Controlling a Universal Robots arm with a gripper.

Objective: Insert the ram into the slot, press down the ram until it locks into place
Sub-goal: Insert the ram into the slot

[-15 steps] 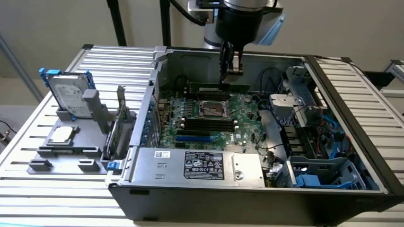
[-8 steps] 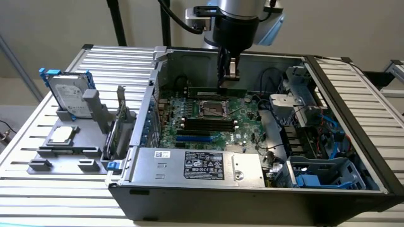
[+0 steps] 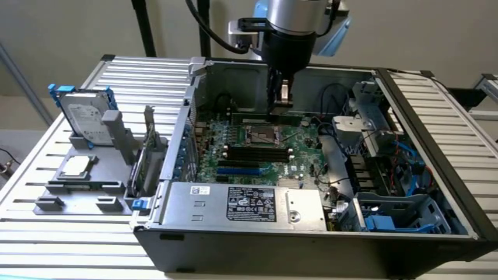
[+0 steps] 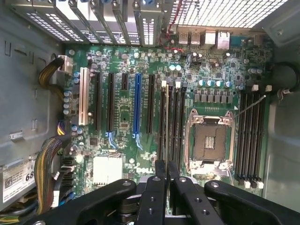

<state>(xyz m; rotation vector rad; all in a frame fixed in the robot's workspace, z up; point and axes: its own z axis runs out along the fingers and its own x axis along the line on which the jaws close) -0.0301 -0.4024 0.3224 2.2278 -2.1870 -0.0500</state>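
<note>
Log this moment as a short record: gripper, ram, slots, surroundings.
gripper: gripper shut on the ram, low inside the open computer case
ram: upright, lined up over the black memory slots beside the CPU socket
seating: cannot tell whether it is locked
other bank: second bank of slots across the socket, empty
outside the case: hard drive standing in a grey holder

Bright even light, soft shadows, mild glare
</note>
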